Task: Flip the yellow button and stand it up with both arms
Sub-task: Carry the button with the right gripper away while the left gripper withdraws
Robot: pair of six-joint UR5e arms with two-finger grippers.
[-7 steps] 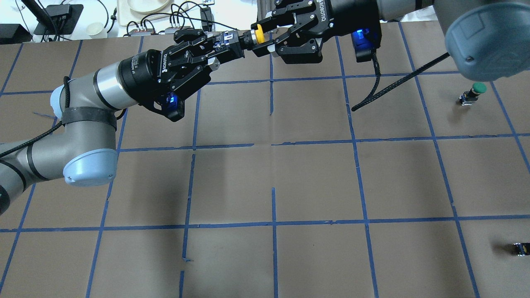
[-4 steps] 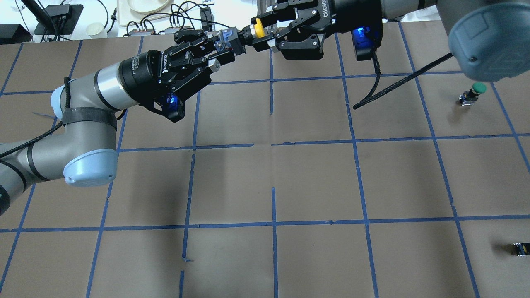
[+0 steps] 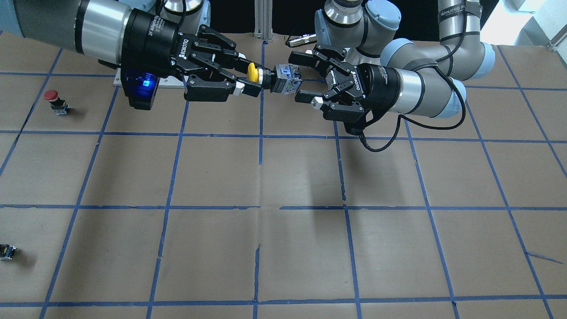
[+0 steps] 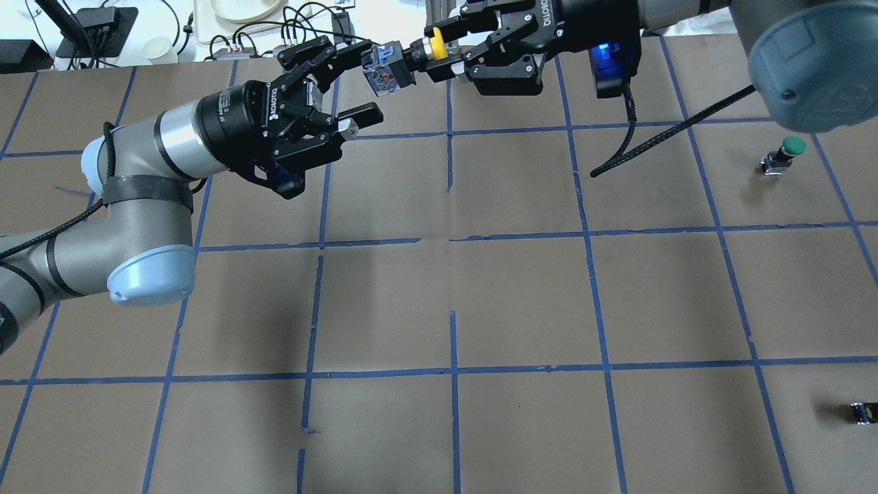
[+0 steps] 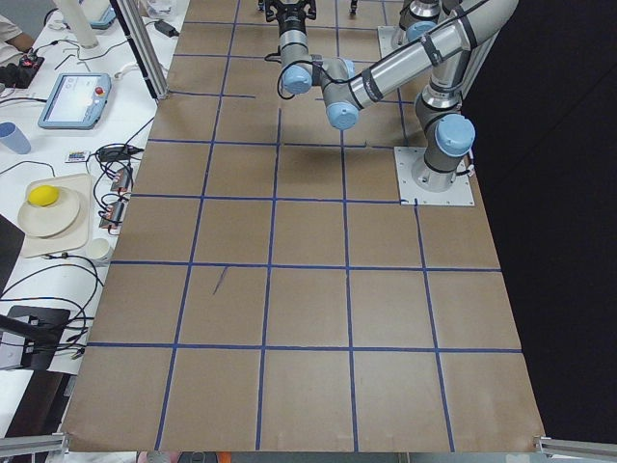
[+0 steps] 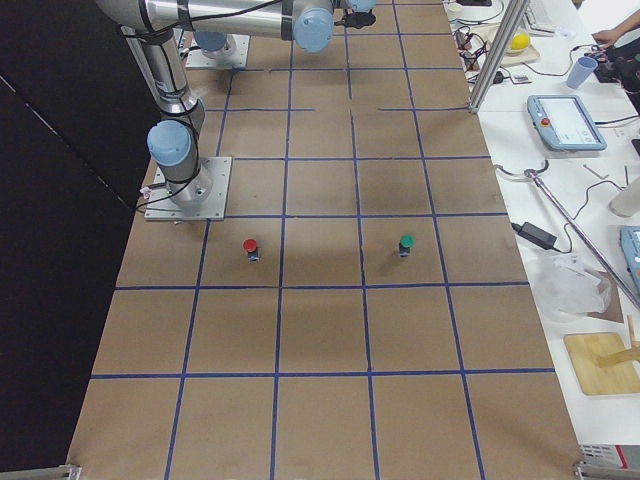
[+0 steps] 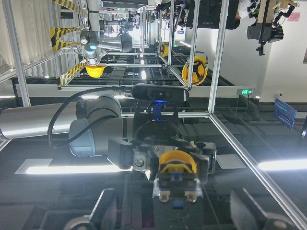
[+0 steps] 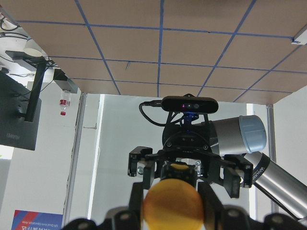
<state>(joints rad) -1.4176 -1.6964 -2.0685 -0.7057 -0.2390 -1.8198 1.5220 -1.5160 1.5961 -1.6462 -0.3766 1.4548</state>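
The yellow button [image 4: 387,65] hangs level in the air above the far middle of the table, its yellow cap [image 3: 251,72] toward my right arm. My right gripper [image 4: 439,50] is shut on the cap end and holds it. My left gripper [image 4: 367,79] is open, its fingers [image 3: 305,95] spread on either side of the grey switch body [image 3: 285,79] without touching it. In the left wrist view the button [image 7: 176,165] faces the camera, held by the right gripper. In the right wrist view the cap [image 8: 172,206] fills the bottom.
A green-capped button [image 4: 789,152] stands at the right. A red-capped button [image 3: 52,98] stands nearer the robot's base. The red-capped button's black switch block [image 4: 863,412] lies at the right front. Cables and a plate [image 4: 240,10] lie beyond the table's far edge.
My left gripper has opened, let go of the button's body and drawn back a little. My right gripper keeps hold of the cap end and has shifted slightly.
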